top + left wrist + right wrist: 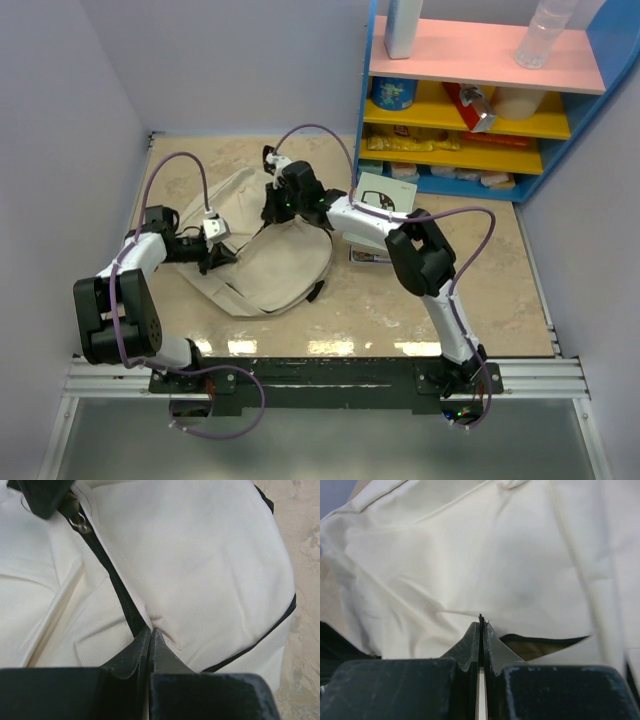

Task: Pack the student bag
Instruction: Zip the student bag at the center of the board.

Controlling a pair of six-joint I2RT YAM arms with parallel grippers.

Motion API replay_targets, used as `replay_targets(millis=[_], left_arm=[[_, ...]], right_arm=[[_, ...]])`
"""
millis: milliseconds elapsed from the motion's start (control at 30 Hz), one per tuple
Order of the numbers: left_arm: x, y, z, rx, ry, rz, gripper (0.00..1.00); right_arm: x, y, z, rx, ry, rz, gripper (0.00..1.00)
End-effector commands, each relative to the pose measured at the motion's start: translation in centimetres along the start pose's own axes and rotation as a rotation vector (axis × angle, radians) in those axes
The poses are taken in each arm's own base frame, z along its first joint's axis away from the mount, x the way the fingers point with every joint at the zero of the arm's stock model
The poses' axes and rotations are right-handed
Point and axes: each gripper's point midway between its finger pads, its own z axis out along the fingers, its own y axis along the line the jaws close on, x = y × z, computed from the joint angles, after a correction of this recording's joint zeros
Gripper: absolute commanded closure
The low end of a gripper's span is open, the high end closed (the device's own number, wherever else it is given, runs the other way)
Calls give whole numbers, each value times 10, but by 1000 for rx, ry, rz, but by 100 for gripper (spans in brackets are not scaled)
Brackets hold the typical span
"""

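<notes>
Top external view: the student bag (270,265) lies flat on the table (480,300), left of centre between the arms. I have the left gripper (215,252) at the zipper near its middle and the right gripper (275,205) farther along the zipper line, in from the far edge. A book (388,193) lies outside the bag, to the right.

Left wrist view: the jaws are fully together, pinching fabric beside the zipper (112,580).

Right wrist view: the jaws are fully together on a thin black edge. A dark gap (540,645) shows beside them.

My judgement is that this is the opening stage and packing is not yet done.
</notes>
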Motion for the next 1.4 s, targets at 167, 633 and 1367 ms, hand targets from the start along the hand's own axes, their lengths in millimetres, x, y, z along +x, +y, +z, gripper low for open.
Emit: replay_targets(millis=[167, 633, 1367], left_arm=[[4, -20, -2, 36, 7, -27, 100], [1, -22, -16, 49, 23, -20, 100], [-76, 44, -52, -205, -82, 32, 61]], right_arm=[[-65, -38, -14, 116, -163, -20, 100], [-93, -124, -23, 516, -242, -32, 100], [-56, -80, -103, 350, -242, -23, 50]])
